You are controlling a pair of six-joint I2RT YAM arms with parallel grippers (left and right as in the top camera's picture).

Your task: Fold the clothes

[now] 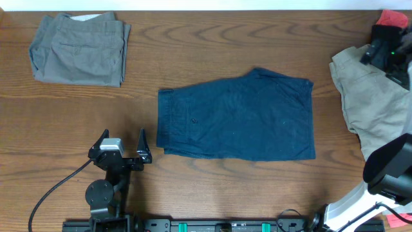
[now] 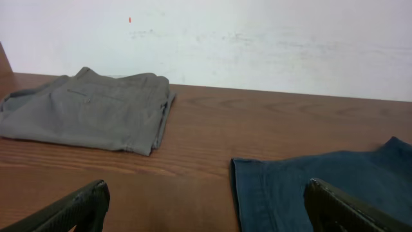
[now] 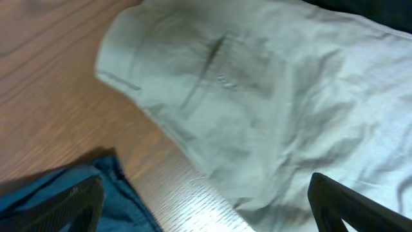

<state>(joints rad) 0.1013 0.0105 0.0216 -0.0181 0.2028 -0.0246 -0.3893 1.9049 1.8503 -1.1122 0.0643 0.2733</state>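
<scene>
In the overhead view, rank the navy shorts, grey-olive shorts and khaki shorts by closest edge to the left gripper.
1. Dark navy blue cotton shorts, flat, just right of the left gripper.
2. Folded grey-olive cotton shorts, far back, left side.
3. Crumpled khaki-beige cotton shorts, far right edge.

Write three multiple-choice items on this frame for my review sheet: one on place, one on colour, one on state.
1. Where on the table does the grey-olive pair lie? A far-left corner B centre C near-right edge
2. What colour is the centre pair? A khaki B navy blue C coral-red
3. How is the left tool? A shut on cloth B open, empty C shut, empty
Answers: 1 A, it sits folded at the far left, apart from the rest. 2 B, its cloth is dark blue. 3 B, it stands wide open with nothing in it.
</scene>
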